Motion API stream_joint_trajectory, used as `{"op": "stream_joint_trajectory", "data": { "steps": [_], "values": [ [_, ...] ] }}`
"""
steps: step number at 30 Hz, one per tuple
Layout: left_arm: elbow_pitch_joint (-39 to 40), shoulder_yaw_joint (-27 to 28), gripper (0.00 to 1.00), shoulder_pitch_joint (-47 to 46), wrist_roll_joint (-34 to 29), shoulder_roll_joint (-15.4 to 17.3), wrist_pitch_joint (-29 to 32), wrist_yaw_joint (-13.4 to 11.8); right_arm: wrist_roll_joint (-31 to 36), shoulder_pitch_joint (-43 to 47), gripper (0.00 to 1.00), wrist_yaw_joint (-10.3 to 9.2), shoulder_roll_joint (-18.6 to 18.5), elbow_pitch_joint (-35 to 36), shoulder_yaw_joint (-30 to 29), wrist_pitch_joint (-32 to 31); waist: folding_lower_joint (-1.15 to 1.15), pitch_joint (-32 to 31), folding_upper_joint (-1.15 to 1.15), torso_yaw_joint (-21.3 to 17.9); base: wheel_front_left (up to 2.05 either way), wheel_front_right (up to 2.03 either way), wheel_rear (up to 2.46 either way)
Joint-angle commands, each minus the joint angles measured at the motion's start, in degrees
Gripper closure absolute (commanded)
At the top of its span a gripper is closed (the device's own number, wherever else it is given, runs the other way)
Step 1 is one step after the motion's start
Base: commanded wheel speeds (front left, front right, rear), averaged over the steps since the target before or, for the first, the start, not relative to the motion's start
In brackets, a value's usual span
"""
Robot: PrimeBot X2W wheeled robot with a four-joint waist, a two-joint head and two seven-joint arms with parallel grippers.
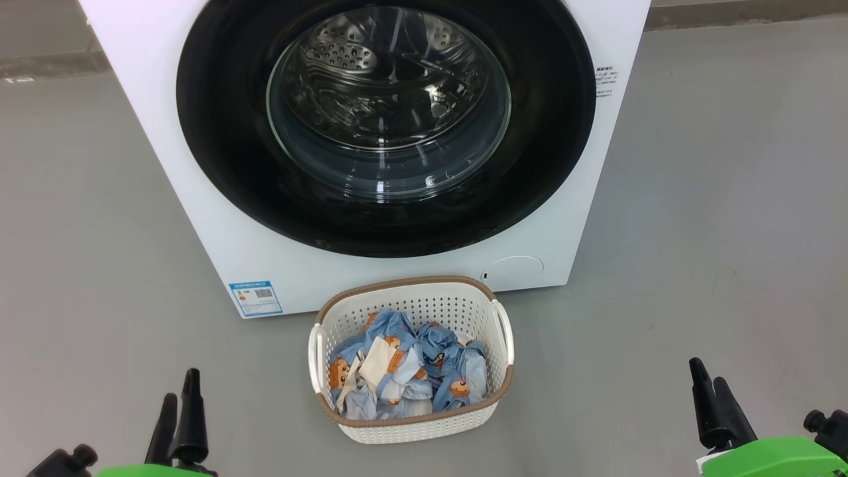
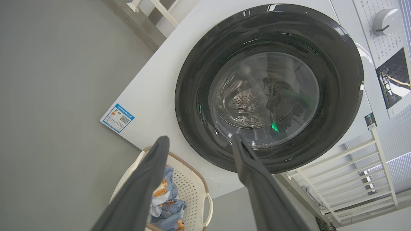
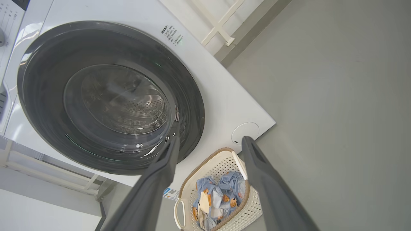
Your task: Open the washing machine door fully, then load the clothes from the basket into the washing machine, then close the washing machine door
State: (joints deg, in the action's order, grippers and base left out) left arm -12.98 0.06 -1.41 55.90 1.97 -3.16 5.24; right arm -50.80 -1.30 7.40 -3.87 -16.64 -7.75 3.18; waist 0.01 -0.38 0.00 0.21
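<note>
One basket (image 1: 417, 434) holding the bundled clothes (image 1: 424, 377), washing machine door (image 1: 218, 132) shut, both pairs of jaws released

Shut washing machine door (image 1: 387, 126), blue clothes (image 1: 404, 374) heaped in basket (image 1: 424, 306) — upright.

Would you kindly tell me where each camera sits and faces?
Head view: from the head, down at closed glossy black round door, cream perforated basket; left pincer, right pincer below.
Left wrist view: along left pincer's fingers, toward door.
Right wrist view: along right pincer's fingers, toward door.
All share the blue bear-print clothes.
</note>
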Motion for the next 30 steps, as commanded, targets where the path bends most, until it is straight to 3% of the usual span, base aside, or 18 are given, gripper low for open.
{"op": "stream_joint_trajectory", "data": {
  "steps": [1,30],
  "values": [
    [1.93,0.69,0.00,-1.57,-1.76,1.03,-0.75,-0.14,1.99,-2.58,0.00,0.04,-0.47,1.67,0.47,0.76,-0.01,-0.02,0.00,0.00,0.00,0.00,0.00],
    [1.74,-1.46,0.00,-1.97,-23.42,1.20,-5.62,-0.21,23.65,-2.56,0.00,0.06,0.84,5.11,3.91,2.56,-0.01,-0.27,0.00,0.46,0.00,0.00,0.00]
  ]
}}
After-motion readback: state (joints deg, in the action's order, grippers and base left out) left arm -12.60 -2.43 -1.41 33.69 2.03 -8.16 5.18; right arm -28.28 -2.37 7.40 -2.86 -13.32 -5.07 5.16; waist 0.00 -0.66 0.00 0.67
